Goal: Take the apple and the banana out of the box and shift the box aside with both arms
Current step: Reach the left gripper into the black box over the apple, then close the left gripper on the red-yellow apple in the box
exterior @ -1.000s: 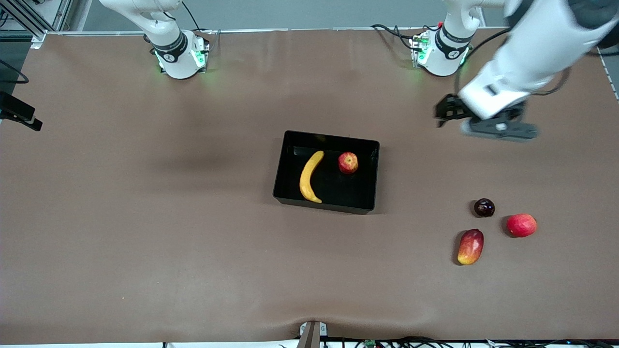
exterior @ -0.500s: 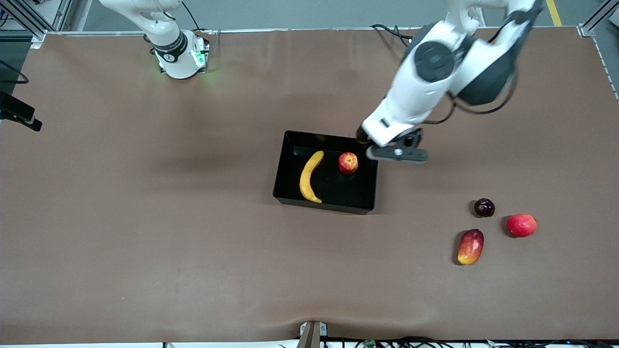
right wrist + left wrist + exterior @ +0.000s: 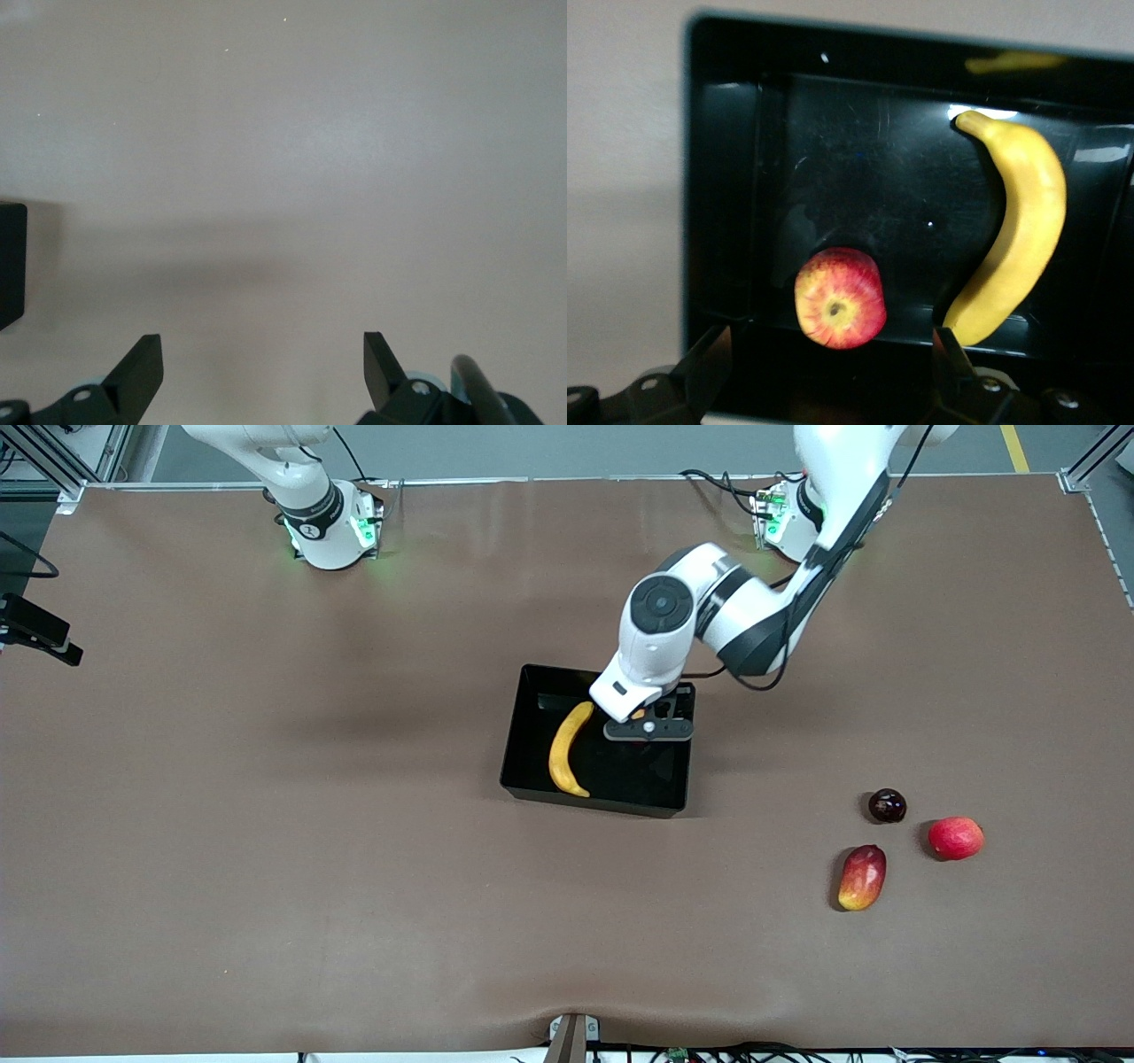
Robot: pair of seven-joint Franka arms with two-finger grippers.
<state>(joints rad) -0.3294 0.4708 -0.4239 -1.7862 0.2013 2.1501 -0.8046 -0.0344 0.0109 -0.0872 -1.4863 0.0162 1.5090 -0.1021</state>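
Observation:
The black box (image 3: 530, 691) lies mid-table and holds the yellow banana (image 3: 567, 748). My left gripper (image 3: 641, 724) hangs open over the box's end toward the left arm and hides the apple in the front view. In the left wrist view the red-yellow apple (image 3: 840, 297) lies stem dimple up between the open fingers of the left gripper (image 3: 831, 342), with the banana (image 3: 1019, 230) beside it on the box floor (image 3: 859, 159). My right gripper (image 3: 261, 347) is open and empty over bare table, and a box corner (image 3: 9, 257) shows at the edge of the right wrist view.
A red-yellow mango (image 3: 861, 877), a plain red round fruit (image 3: 955, 838) and a small dark round fruit (image 3: 887, 805) lie toward the left arm's end of the table, nearer the front camera than the box. The right arm's base (image 3: 328, 522) stands at the table's edge.
My left arm has swung from the left arm's end of the table to over the box, and its gripper now hangs over the apple. The fruits and box have not moved.

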